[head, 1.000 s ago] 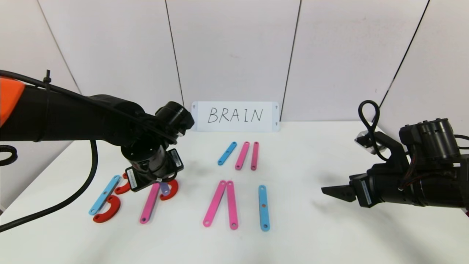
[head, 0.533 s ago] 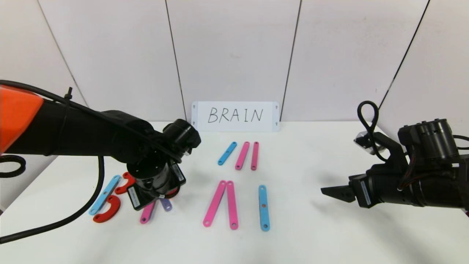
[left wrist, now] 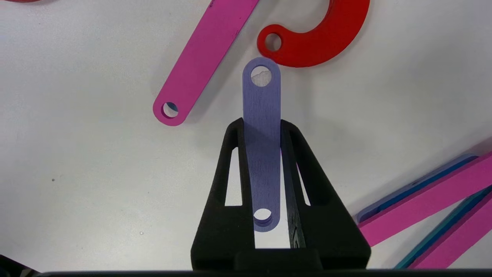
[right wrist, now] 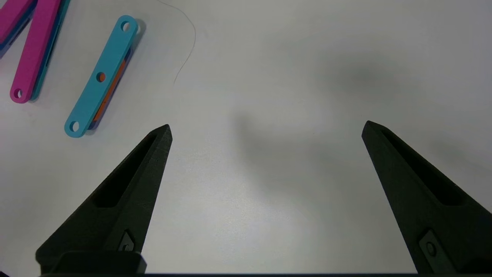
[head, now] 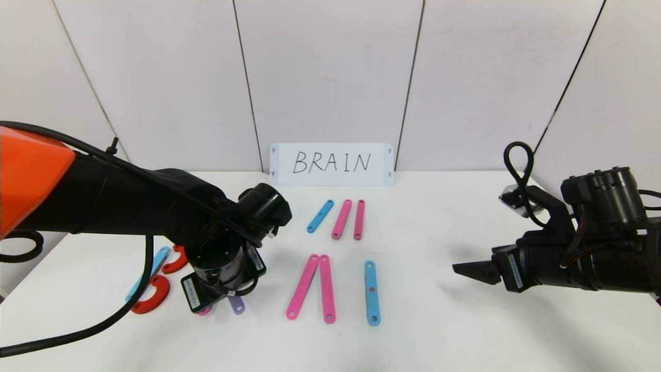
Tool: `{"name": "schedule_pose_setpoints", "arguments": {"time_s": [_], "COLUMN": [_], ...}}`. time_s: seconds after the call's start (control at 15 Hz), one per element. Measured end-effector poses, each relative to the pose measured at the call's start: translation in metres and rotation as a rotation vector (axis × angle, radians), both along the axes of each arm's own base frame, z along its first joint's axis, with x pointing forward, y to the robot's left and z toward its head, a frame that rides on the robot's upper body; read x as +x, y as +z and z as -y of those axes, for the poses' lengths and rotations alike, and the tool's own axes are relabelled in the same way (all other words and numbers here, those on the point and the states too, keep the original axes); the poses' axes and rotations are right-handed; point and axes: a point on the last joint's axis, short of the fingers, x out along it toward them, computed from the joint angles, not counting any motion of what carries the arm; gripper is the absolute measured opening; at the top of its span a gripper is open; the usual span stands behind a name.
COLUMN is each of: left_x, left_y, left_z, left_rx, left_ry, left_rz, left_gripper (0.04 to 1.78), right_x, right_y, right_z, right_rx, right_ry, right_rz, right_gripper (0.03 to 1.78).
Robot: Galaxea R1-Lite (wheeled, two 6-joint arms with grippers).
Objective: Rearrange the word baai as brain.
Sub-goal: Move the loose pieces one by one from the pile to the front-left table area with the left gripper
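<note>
My left gripper (head: 227, 298) is shut on a short lilac strip (left wrist: 261, 100), whose free end pokes out in front of the arm (head: 237, 305). In the left wrist view its other end lies close to the holed tip of a red curve (left wrist: 319, 38), beside a long pink strip (left wrist: 203, 57). In the head view only the pink strip's end (head: 205, 311) shows under the arm. Left of it lie a blue strip (head: 157, 261) and two red curves (head: 152, 300). Two pink strips (head: 312, 287) form a peak at the middle, with a blue strip (head: 372, 292) beside them. My right gripper (head: 467, 269) hangs open over bare table.
A white card (head: 332, 164) with handwritten BRAIN leans on the back wall. In front of it lie spare strips, one blue (head: 320, 216) and two pink (head: 342, 219). The white table's (head: 465, 330) far right holds nothing but my right arm.
My left gripper has carried the lilac strip toward the table's front edge, away from the red curve. The arm now covers that curve and most of the pink strip. The right arm stayed still.
</note>
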Motion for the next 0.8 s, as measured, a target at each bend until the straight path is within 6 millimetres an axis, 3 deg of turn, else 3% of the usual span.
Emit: {"name": "schedule_pose_setpoints", "arguments": {"time_s": [0.8], "left_x": [-0.004], "left_y": [-0.017], "left_z": [0.002], "left_rx": [0.046], "left_ry": [0.005], "left_rz": [-0.040], "left_gripper": [0.27], "right_x": [0.000], "right_y": [0.000], "right_z": [0.000], "right_rx": [-0.001], "right_ry": [-0.001], "right_rz": [0.000], "right_gripper": [1.73]}}
